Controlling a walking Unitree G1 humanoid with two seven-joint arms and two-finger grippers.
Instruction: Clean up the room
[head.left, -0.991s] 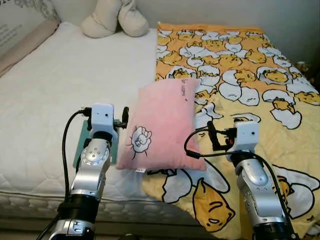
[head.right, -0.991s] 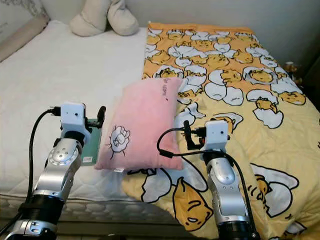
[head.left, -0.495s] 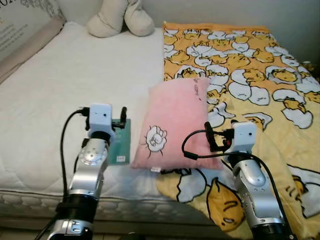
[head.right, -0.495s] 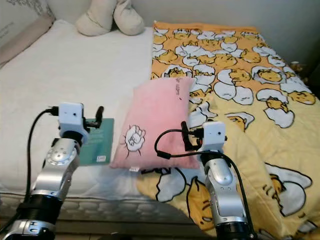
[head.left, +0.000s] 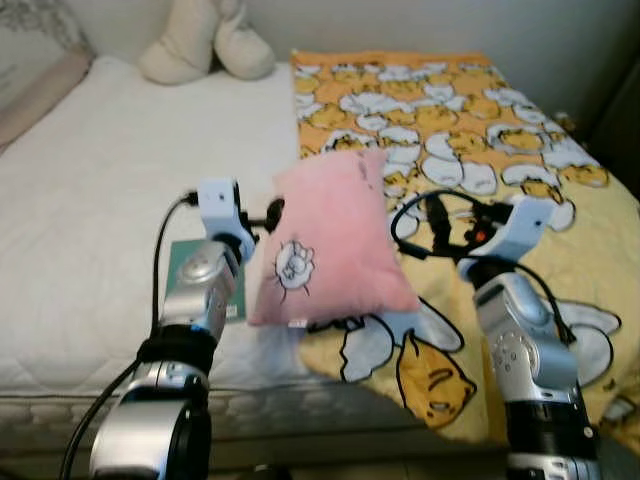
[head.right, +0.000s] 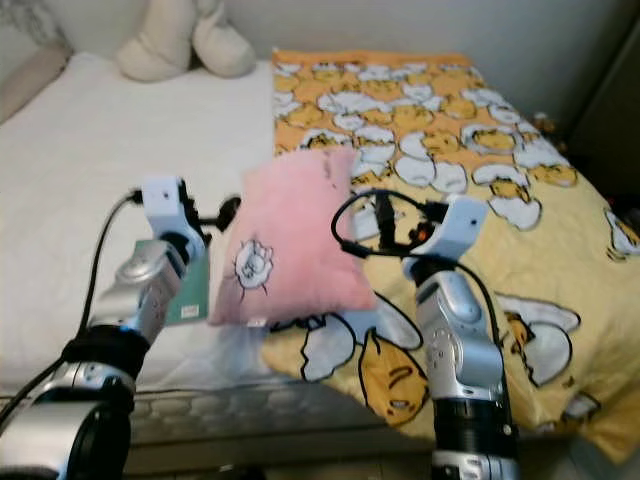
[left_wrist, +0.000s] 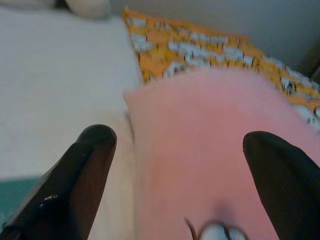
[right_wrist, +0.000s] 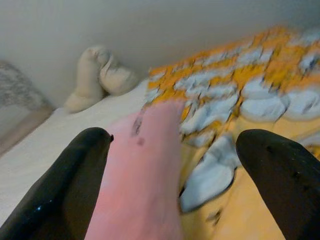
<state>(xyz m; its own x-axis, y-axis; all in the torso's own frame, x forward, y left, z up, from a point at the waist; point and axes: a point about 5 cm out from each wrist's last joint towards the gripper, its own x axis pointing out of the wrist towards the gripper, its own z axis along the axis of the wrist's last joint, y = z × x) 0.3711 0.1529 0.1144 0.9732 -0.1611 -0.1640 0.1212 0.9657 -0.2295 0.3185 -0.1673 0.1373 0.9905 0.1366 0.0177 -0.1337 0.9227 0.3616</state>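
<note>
A pink pillow with a small white drawing lies on the bed, partly over the yellow egg-print blanket. My left gripper is open at the pillow's left edge, and its fingers straddle the pink fabric in the left wrist view. My right gripper is open at the pillow's right edge, near its black fingers. A green book lies flat on the white mattress, partly hidden under my left arm.
Cream plush cushions sit at the head of the bed. A beige bolster runs along the far left. The mattress front edge is close below my arms. Dark furniture stands at the right.
The camera has shifted. Both arms have reached in to the pillow's two sides, and the right wrist has tilted upward. The pillow and book lie where they were.
</note>
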